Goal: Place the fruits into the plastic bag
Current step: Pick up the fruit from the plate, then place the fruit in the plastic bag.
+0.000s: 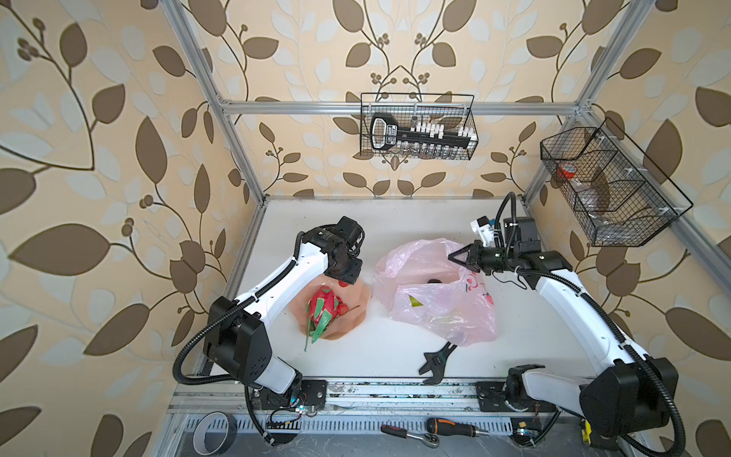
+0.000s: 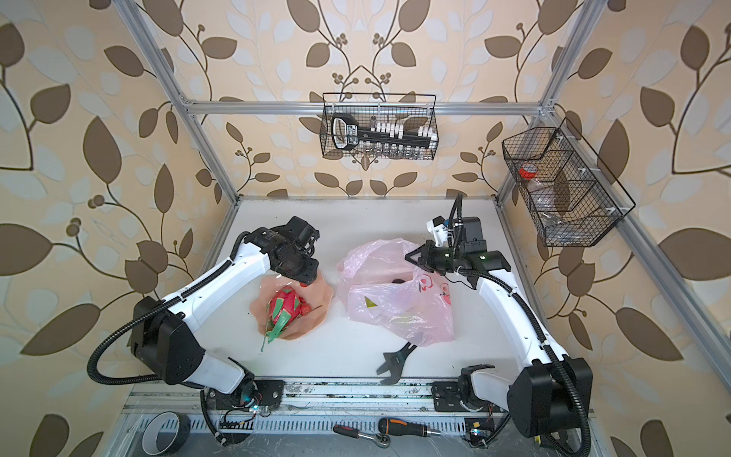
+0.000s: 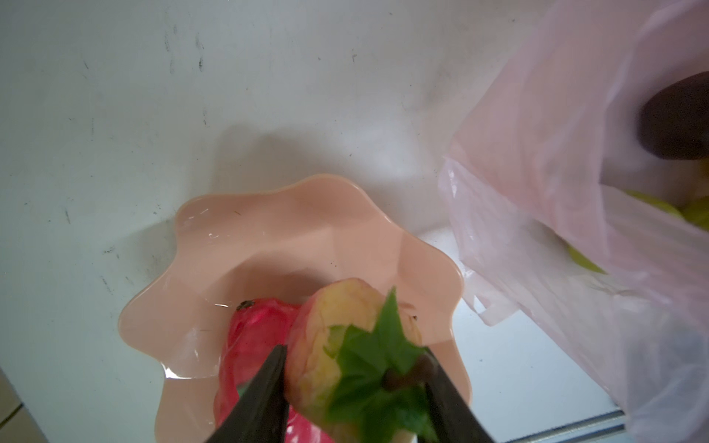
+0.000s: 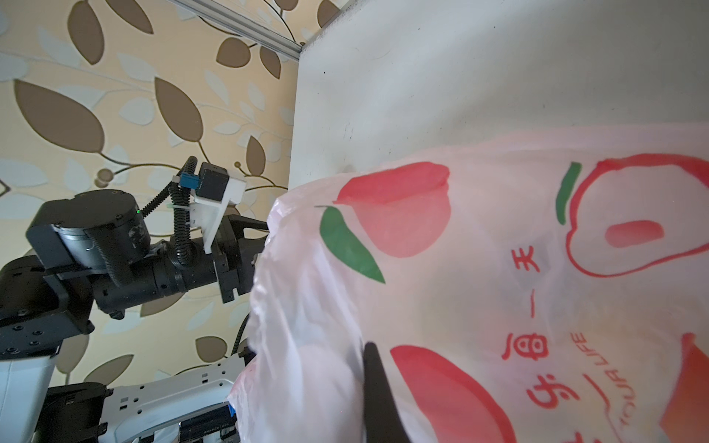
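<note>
Pinkish-yellow, green leaf, brown stem: the small fruit (image 3: 333, 307) is clamped between the left gripper's (image 3: 355, 351) two dark fingers. That's low centre in the left wrist view, right above the plate (image 3: 268, 237). In both top views that gripper hangs over the plate's upper edge, left of centre. On the plate lies the dragon fruit (image 1: 322, 308) on its side, with red cherries (image 1: 343, 309) tucked against it. Just right of the plate sits the bag (image 1: 427, 273), mouth open, with a dark fruit (image 1: 435, 281) inside. The left wrist view catches yellow-green pieces (image 3: 652, 201) in there too. The right gripper (image 1: 453, 257) is pinched tight on the bag's upper rim, holding it up. A black wrench (image 1: 437, 362) lies on the white table (image 1: 375, 221) at the bag's lower corner, bottom centre.
</note>
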You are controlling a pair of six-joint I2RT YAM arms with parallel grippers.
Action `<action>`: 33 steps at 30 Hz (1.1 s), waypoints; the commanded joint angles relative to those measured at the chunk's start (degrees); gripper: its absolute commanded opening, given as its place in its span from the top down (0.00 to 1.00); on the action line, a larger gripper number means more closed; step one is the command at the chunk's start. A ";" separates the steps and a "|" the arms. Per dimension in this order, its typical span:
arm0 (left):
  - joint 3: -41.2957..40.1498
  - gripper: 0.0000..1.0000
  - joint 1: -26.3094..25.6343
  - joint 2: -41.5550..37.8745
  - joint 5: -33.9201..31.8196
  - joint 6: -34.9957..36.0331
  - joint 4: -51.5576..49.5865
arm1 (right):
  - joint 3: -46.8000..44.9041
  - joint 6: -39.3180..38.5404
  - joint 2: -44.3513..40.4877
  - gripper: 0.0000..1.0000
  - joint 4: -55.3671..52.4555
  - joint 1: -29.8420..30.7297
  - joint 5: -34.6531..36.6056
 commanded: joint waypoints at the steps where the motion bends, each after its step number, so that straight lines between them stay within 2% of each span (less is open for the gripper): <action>1: -0.25 0.65 0.96 -5.08 6.16 -3.81 0.23 | 1.99 -1.05 -0.32 1.00 -0.91 -0.30 -0.54; 8: -6.21 0.66 1.88 -11.03 20.82 -13.65 7.03 | 2.04 -1.27 -0.24 1.00 -0.88 -0.33 -0.54; 15: -15.55 0.69 2.15 -16.06 33.15 -27.88 19.37 | 2.01 -1.14 0.00 1.00 -0.55 -0.29 -0.71; 18: -17.71 0.69 2.15 -17.11 34.52 -31.45 22.70 | 1.90 -1.13 0.13 1.00 -0.40 -0.34 -0.87; 23: -17.83 0.70 2.15 -17.07 35.52 -32.87 23.87 | 1.87 -1.44 0.16 1.00 -0.53 -0.27 -0.89; 33: -20.93 0.71 1.64 -17.07 39.35 -40.46 33.85 | 1.63 -1.45 -0.03 1.00 -0.73 -0.32 -0.84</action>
